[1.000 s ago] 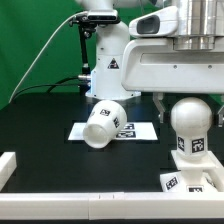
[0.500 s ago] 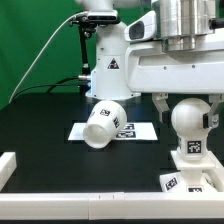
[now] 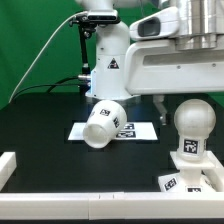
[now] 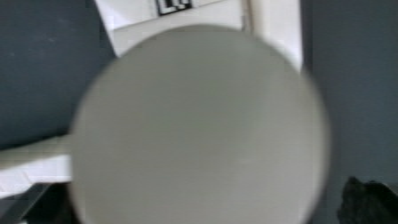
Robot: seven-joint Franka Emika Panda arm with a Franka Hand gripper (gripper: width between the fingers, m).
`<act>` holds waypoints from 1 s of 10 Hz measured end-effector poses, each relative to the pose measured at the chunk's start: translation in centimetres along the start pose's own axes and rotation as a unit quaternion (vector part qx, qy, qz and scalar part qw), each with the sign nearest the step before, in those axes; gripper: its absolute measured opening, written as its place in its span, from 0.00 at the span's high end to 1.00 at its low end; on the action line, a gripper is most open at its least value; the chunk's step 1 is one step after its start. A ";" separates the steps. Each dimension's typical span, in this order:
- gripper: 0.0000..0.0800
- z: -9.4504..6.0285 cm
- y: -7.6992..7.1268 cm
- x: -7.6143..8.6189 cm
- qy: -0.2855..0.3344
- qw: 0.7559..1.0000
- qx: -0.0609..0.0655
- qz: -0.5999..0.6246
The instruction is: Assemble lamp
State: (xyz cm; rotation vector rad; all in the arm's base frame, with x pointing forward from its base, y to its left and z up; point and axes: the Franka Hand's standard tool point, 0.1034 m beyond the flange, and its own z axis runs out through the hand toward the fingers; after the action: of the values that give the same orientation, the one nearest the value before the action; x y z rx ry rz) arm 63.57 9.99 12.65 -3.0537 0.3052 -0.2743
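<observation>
Because the bulb (image 4: 187, 130) fills the wrist view, little else shows.

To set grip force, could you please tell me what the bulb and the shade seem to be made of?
Bulb: probably white plastic, matte, judging by its even, dull surface. Shade: apparently the same white plastic, no glossy highlights visible.
</observation>
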 end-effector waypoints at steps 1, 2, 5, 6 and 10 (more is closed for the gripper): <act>0.13 0.1 0.4 0.0 -0.001 0.999 -0.001 -0.033; 0.13 0.1 0.5 0.1 -0.001 0.998 -0.002 -0.067; 0.13 0.2 0.1 -0.4 -0.015 0.965 -0.029 -0.262; 0.13 0.2 0.0 -0.6 -0.036 0.940 -0.032 -0.337; 0.13 0.3 0.4 -0.6 -0.048 0.895 -0.027 -0.443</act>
State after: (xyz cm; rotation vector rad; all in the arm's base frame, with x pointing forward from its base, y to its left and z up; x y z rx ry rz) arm 62.98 9.78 12.26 -3.0054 -1.1226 -0.1369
